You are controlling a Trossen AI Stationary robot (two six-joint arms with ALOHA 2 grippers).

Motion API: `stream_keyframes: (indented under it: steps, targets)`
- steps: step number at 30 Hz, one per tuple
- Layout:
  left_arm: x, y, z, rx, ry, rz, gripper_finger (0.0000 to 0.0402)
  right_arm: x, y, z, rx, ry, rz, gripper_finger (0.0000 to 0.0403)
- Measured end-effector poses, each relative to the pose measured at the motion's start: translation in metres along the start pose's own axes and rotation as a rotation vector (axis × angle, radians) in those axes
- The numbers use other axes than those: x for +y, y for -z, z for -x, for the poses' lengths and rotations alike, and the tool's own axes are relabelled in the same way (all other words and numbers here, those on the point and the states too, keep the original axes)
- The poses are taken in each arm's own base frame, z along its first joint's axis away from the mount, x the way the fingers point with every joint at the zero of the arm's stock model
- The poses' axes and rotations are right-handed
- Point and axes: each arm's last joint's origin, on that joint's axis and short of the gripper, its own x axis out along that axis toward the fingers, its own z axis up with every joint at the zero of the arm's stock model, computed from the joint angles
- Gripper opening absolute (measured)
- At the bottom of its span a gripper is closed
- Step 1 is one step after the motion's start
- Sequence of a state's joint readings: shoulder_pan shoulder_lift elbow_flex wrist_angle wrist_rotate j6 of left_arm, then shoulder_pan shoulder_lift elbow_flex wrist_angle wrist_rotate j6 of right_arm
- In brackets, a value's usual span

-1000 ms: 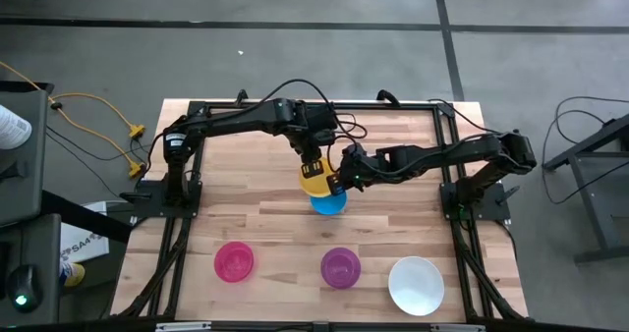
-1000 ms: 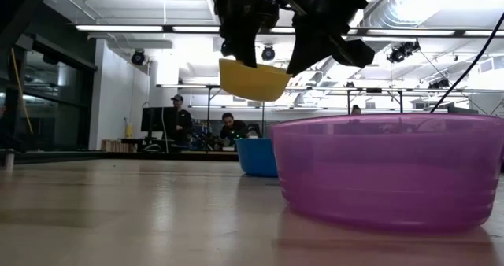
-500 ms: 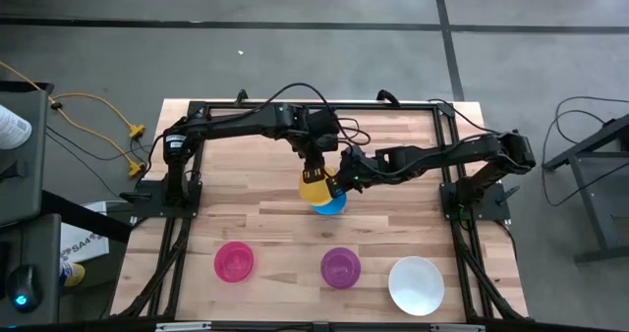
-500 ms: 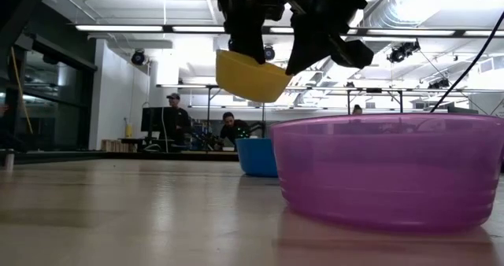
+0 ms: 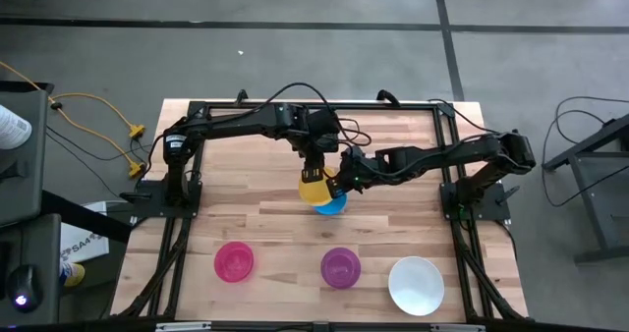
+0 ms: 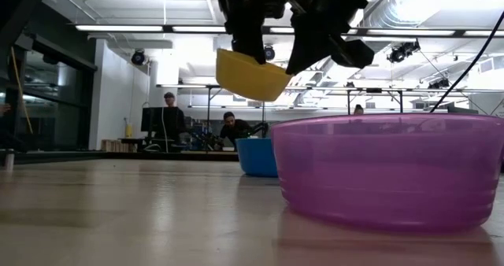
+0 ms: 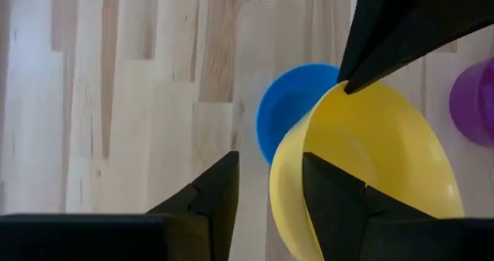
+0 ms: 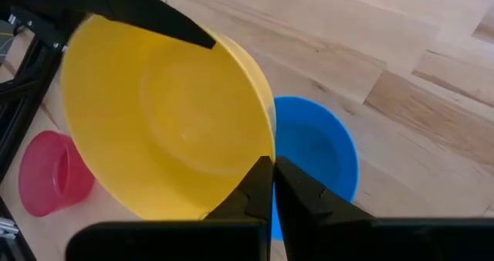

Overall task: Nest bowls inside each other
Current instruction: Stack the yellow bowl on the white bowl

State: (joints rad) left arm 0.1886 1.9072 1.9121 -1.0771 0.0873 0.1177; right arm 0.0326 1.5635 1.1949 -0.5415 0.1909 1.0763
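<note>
A yellow bowl [image 5: 314, 187] is showing bright above a blue bowl [image 5: 331, 203]. A pinkish-red bowl [image 5: 234, 261], a translucent purple bowl [image 5: 340, 266] and a white bowl [image 5: 416, 284] are sitting on the pale, striped wooden desk [image 5: 256, 219]. Both arms are looking black.

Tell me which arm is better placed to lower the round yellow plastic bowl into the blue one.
Right: the right gripper pinches the rim of the yellow bowl above the round blue plastic bowl; the left gripper stands open.
</note>
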Motion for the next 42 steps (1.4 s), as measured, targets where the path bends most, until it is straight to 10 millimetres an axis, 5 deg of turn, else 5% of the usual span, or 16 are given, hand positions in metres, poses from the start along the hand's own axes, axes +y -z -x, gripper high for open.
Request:
stream_keyframes:
  steps: [26, 42]
  targets:
    - [-0.001, -0.007, 0.0, -0.078, 0.044, -0.132, 0.0136, 0.0, 0.0, 0.0, 0.01, -0.005, 0.027, 0.0003]
    - [0.004, 0.001, 0.001, 0.036, -0.134, -0.192, 0.0136, 0.0, 0.001, 0.0, 0.04, -0.02, 0.033, 0.0003]
